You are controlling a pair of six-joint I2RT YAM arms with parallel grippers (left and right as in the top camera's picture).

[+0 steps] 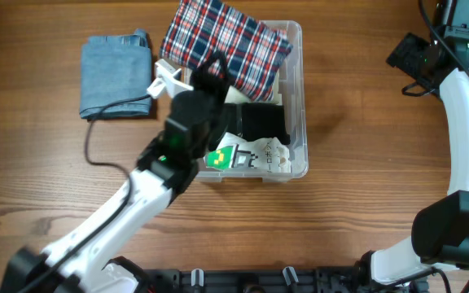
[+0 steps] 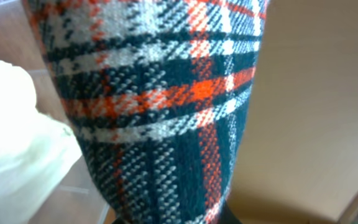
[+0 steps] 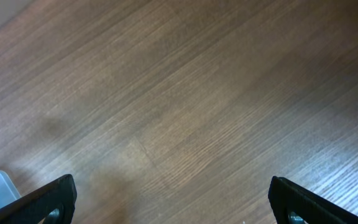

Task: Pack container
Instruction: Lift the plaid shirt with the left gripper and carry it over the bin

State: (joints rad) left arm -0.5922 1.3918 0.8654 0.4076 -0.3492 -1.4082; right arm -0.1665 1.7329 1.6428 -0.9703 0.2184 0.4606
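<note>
The clear rectangular plastic container (image 1: 300, 106) stands upright and open near the middle of the wooden counter (image 1: 365, 203). A folded plaid cloth (image 1: 226, 41) is held tilted in the air over its far rim. A black item (image 1: 263, 122) and a white printed packet (image 1: 255, 155) lie inside.

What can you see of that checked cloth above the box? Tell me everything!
The checked cloth is folded woven fabric with red, white and dark blue stripes crossing each other. It is held tilted in the air above the far end of the clear container, sticking out past its rim. The left gripper is shut on its near edge. Up close in the left wrist view, the weave looks thick and coarse.
</note>
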